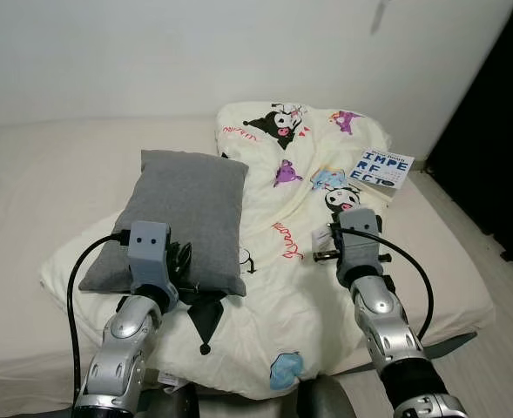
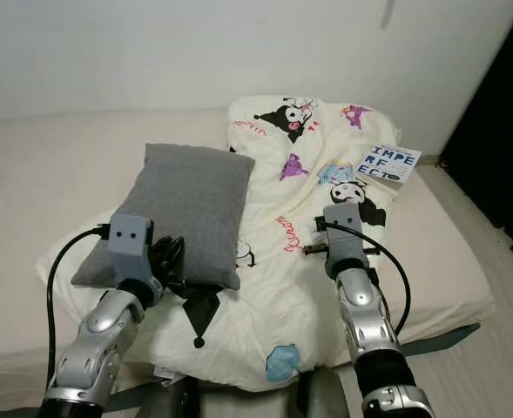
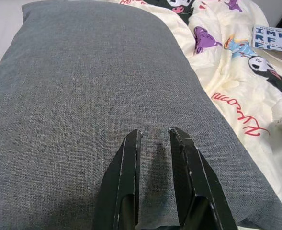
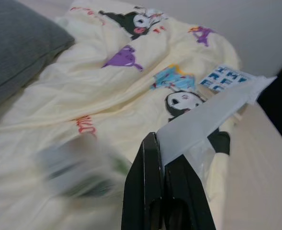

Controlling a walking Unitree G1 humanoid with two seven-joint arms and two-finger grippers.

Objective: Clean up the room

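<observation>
A grey pillow (image 1: pixel 186 213) lies on a cream cartoon-print quilt (image 1: pixel 300 287) spread over the bed. My left gripper (image 3: pixel 156 136) hovers above the near end of the pillow (image 3: pixel 107 72), its fingers open a little with nothing between them. My right gripper (image 4: pixel 162 143) hovers over the quilt to the right of the pillow, shut on a white, partly clear wrapper (image 4: pixel 212 115) that sticks out past the fingertips. A white book with blue letters (image 1: pixel 380 167) lies on the quilt's far right corner.
The beige mattress (image 1: pixel 30 192) stretches left of the quilt, with a white wall behind. The bed's right edge drops to a pale floor (image 1: pixel 509 340), with a dark opening (image 1: pixel 500 131) beyond. A blurred grey-green patch (image 4: pixel 78 170) shows over the quilt in the right wrist view.
</observation>
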